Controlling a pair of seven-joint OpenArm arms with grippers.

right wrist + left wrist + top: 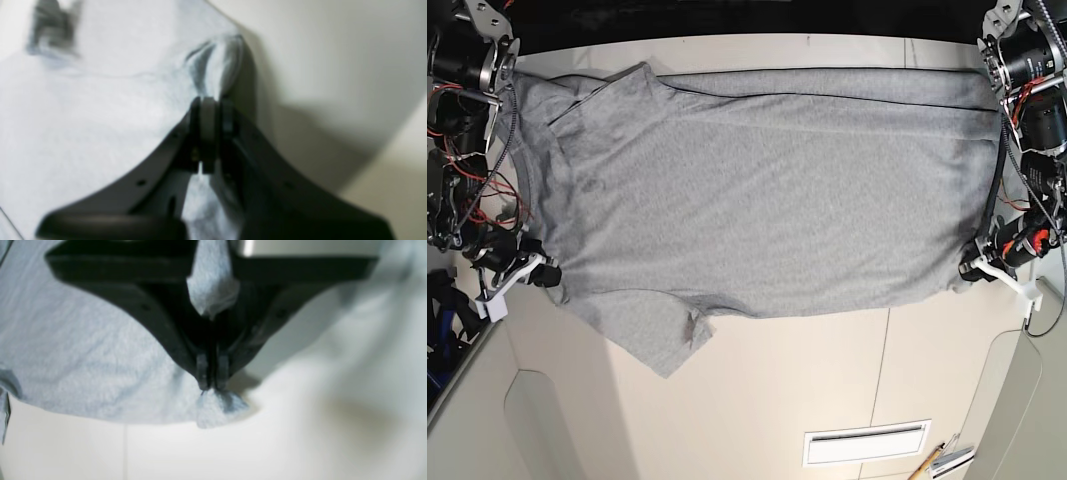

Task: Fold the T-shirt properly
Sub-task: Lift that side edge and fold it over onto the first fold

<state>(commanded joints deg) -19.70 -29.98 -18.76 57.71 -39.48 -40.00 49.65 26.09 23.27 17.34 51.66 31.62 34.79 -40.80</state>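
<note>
The heather-grey T-shirt point(767, 200) lies spread sideways on the white table point(807, 390), plain side up, neck end at the base view's left and hem at its right. One sleeve point(662, 335) sticks out toward the front. My right gripper point(549, 273) is shut on the shirt's front-left edge; the right wrist view shows its tips point(210, 103) pinching a bunched fold point(217, 66). My left gripper point(968, 270) is shut on the front-right hem corner; the left wrist view shows its tips point(211, 383) clamping a tuft of cloth point(217, 408). No lettering shows.
A rectangular slot point(867, 443) is set in the table near the front, with a pencil and small tools point(942, 460) beside it. Arm bases and loose cables point(467, 150) stand at the left edge, motors point(1032, 90) at the right. Curved cut-outs border the front corners.
</note>
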